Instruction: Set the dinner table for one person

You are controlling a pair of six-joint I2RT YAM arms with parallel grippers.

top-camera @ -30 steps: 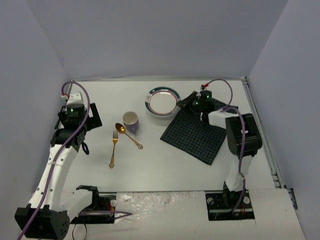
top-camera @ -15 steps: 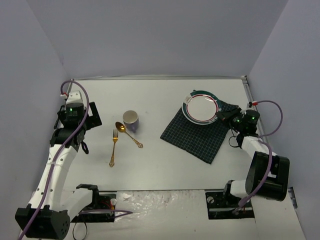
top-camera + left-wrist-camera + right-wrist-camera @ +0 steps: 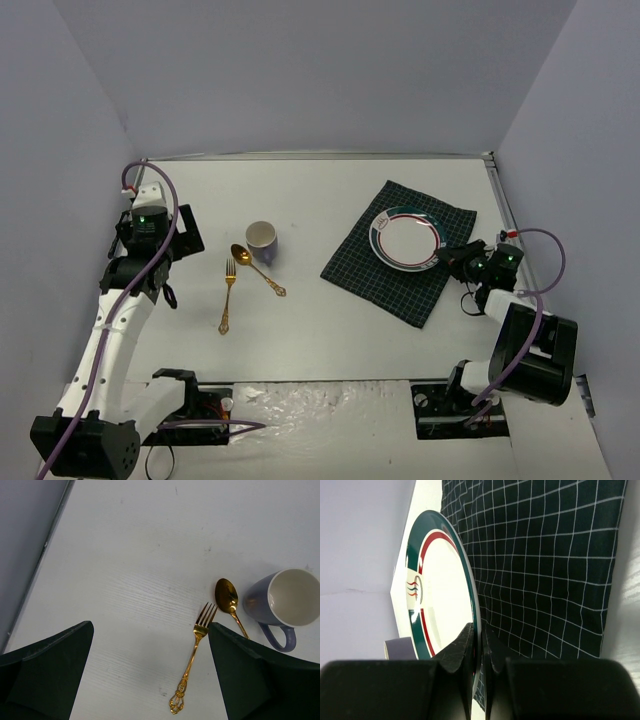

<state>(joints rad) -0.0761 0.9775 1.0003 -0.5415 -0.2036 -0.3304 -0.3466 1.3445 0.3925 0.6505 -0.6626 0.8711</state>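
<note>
Illumination is even and diffuse, from above; shadows fall short and soft. Slight glare marks the desk (image 3: 330,330) near edge. The right gripper (image 3: 479,632) appears dark and soft-focused in its wrist view.

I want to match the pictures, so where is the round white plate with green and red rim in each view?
Top external: right of centre, round white plate with green and red rim over the dark green checked cloth.
Left wrist: not in it.
Right wrist: left half, edge-on, rim pinched by the right end effector.
Shared landmark: the lavender mug.
</note>
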